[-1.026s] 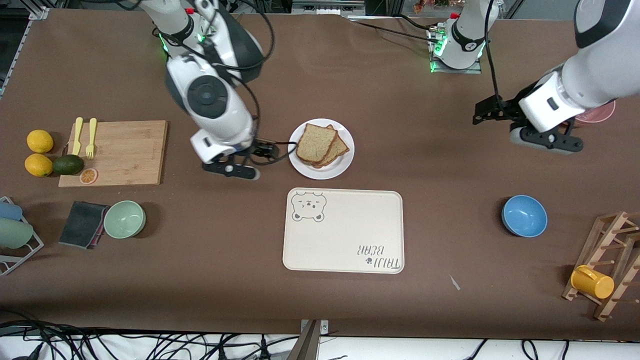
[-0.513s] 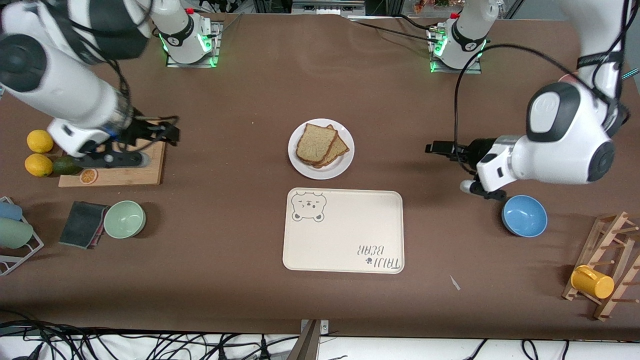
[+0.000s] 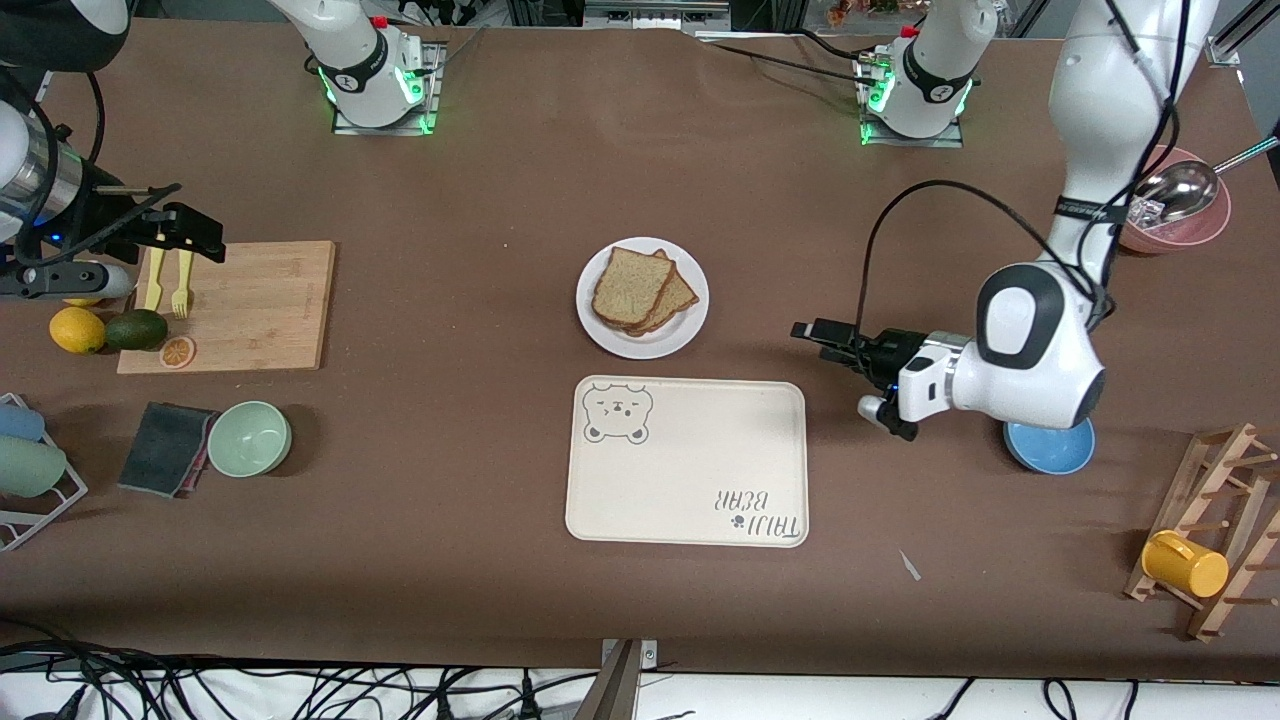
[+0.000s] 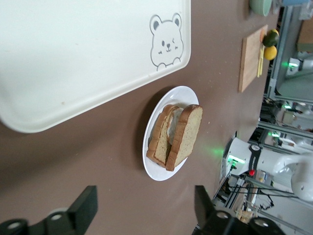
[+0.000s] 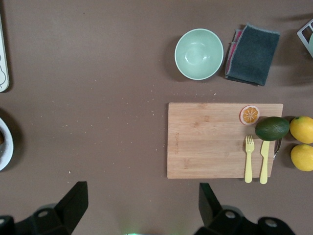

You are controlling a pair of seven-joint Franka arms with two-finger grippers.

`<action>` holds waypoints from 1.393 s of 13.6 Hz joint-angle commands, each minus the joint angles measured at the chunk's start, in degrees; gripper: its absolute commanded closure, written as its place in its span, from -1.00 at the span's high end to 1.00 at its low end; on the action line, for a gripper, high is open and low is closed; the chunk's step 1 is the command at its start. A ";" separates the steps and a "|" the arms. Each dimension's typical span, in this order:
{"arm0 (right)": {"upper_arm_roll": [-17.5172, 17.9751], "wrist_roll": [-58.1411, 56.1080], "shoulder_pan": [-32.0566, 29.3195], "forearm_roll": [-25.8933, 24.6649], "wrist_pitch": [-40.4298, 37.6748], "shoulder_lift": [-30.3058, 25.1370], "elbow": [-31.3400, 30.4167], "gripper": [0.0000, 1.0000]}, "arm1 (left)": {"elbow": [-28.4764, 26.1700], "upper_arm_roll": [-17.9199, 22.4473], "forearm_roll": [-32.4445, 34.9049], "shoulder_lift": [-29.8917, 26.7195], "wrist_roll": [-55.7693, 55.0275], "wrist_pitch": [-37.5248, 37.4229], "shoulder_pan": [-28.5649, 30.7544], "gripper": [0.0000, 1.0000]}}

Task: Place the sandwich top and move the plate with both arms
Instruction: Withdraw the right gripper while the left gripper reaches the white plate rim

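The white plate [image 3: 597, 325] lies mid-table and carries two stacked bread slices. The speckled tan sandwich top [image 3: 628, 284] lies on a browner slice [image 3: 683, 297]. My left gripper [image 3: 815, 332] hovers low over bare table between the plate and the blue bowl, pointing at the plate. In the left wrist view this gripper [image 4: 145, 200] is open and empty, with the plate [image 4: 161, 171] and sandwich top [image 4: 189, 131] ahead. My right gripper [image 3: 195, 235] hangs over the cutting board's end by the yellow knife and fork. It too is open [image 5: 142, 196] and holds nothing.
A cream bear tray [image 3: 690, 470] lies just nearer the front camera than the plate. A blue bowl [image 3: 1050, 450] sits under the left arm. The cutting board [image 3: 250, 300], green bowl [image 3: 249, 437], dark cloth [image 3: 165, 447], fruit and a wooden rack [image 3: 1220, 520] line the table's ends.
The right arm has pulled back from beside the plate to over the cutting board's end. The left arm has swung in from its end of the table toward the plate.
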 commanded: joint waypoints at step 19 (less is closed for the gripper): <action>0.28 0.59 -0.07 0.91 0.50 0.18 0.93 1.00 | -16.05 -6.09 -24.03 3.94 24.74 25.39 -9.01 -0.16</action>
